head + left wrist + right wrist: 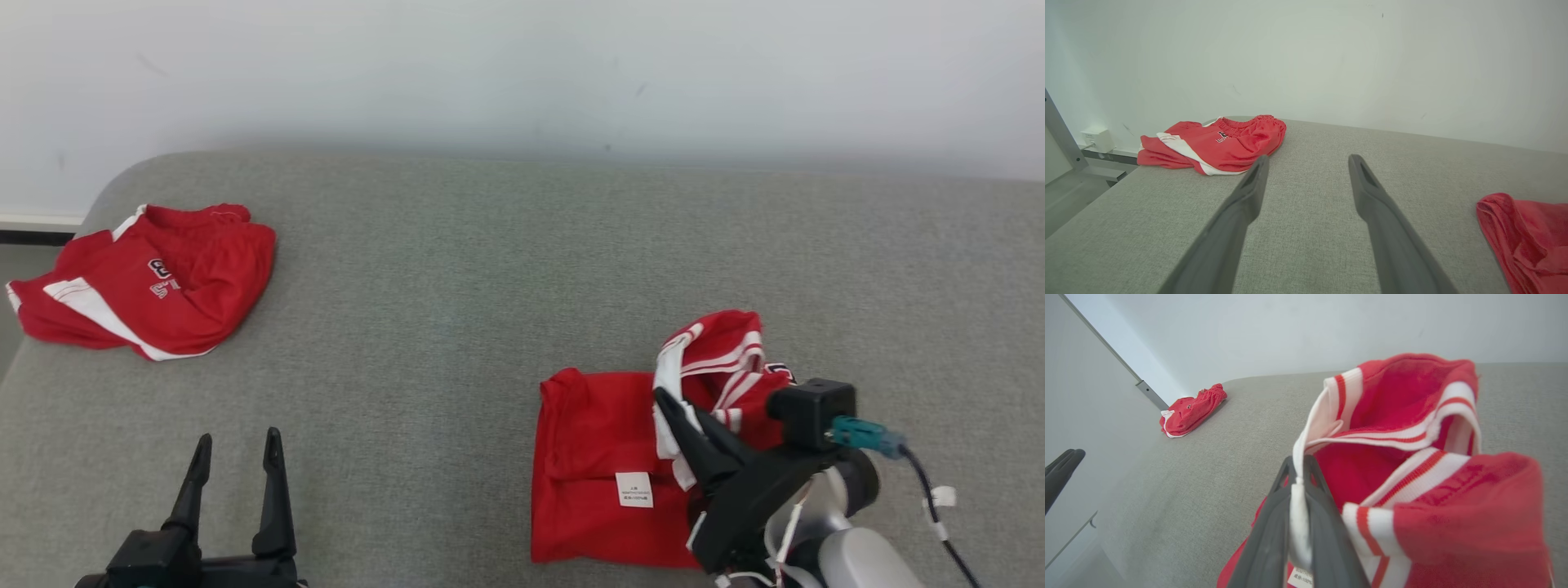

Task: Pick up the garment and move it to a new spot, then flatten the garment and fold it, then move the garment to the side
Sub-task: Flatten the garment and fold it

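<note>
Head view: garment [588, 441] bears white label [634, 489], print illegible.

Bright, soft, even light in all three views.
A dim band of shadow runs along the foot of the wall [522, 143] above the grey cushion [457, 269], and my head view is crisp. In my right wrist view my own fingers [1265, 543] and the near folds of the garment [1474, 522] blur, perhaps from sitting too close to the lens.
</note>
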